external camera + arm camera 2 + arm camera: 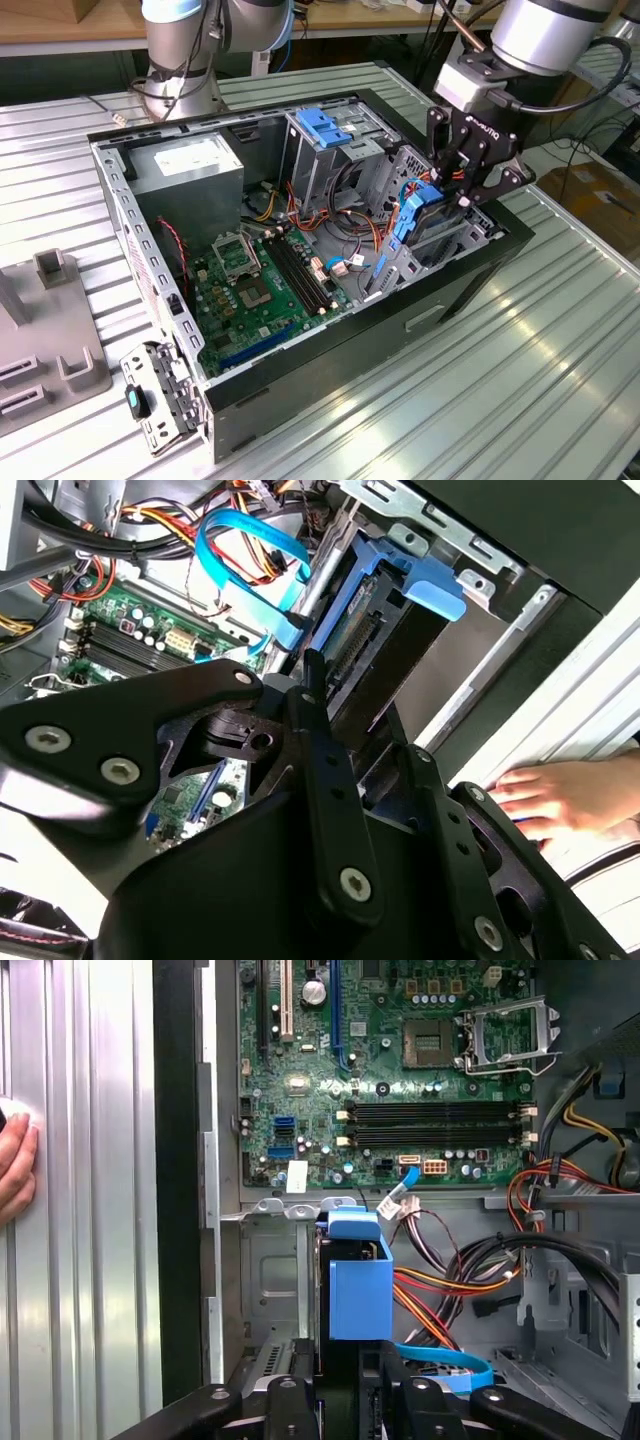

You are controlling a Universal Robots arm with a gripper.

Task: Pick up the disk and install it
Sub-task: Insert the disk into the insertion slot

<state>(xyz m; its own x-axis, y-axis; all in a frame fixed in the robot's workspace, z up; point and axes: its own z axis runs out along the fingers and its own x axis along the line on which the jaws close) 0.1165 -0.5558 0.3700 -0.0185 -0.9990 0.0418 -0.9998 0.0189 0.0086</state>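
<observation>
Pincer (345, 1400) narrow, its fingers (312, 715) set either side of the disk (325, 1310), apparently clamped on it. Disk stands on edge, partly down in the drive bay (452, 240) at the front end of the open case (330, 360), blue frame (360, 1285) uppermost. Judgement: a dense, rigid metal slab, heavy for its bulk, with smooth faces that could slip. The plastic frame probably flexes, and the drive is likely shock-sensitive. Best held across the flat faces near mid-length, clear of the frame tabs and the connector end. Orange and red cables (450, 1300) hang just beside the bay. Beyond them is the motherboard (400, 1090). A person's hand (15, 1165) rests on the ribbed desk (450, 400) outside the case wall.
</observation>
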